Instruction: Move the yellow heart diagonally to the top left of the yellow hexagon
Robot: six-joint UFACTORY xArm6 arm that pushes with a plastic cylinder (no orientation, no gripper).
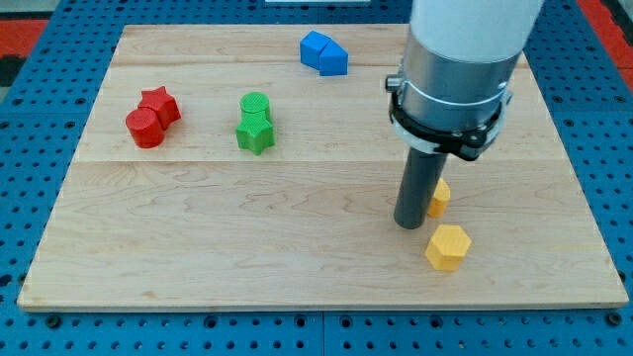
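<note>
Camera view
My tip (409,223): on the wooden board (297,267), touching the left side of the yellow heart (438,197); a bare rod, no claw.
Yellow heart: mostly hidden behind the rod, just above-left of the yellow hexagon (447,246).
Red cylinder (144,128) and red star (159,104): touching, far left.
Green cylinder (254,104) and green star (255,132): touching.
Blue blocks (323,52): top centre.

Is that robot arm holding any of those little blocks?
No, nothing is held. My tip only pushes, and it stands against the left side of the yellow heart.
</note>
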